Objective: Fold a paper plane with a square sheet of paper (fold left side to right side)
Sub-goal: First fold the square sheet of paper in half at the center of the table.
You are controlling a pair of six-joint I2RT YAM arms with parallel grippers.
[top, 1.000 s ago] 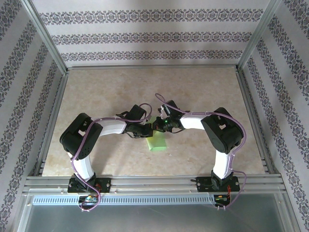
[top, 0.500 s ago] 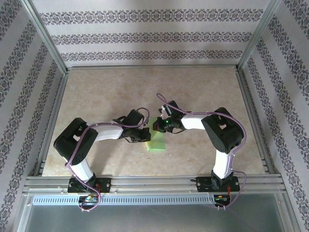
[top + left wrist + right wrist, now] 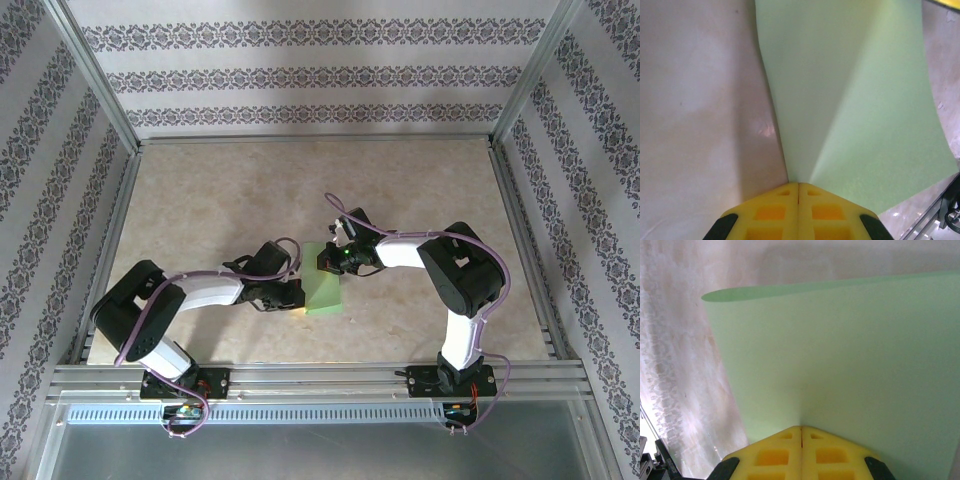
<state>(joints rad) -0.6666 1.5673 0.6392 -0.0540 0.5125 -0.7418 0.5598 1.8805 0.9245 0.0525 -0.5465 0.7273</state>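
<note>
The square sheet of paper (image 3: 325,290) lies mid-table, doubled over into a light green strip. Its folded edge is on the left and still bulges rather than lying flat. My left gripper (image 3: 297,297) is shut, with its tips down on the strip's near left corner. In the left wrist view the yellow tips (image 3: 798,184) meet where the folded edge of the paper (image 3: 865,100) ends. My right gripper (image 3: 326,262) is shut too, resting on the strip's far end. Its tips (image 3: 801,428) press into the paper (image 3: 840,350), and no paper shows between either pair of jaws.
The beige mottled tabletop (image 3: 230,190) is fenced by aluminium rails (image 3: 120,240) on both sides and a rail along the near edge (image 3: 320,375). Patterned walls stand behind and to the sides.
My left gripper has slid along the strip's left folded edge from about its middle toward the near end, the arm swinging low and left. The right arm has stayed put.
</note>
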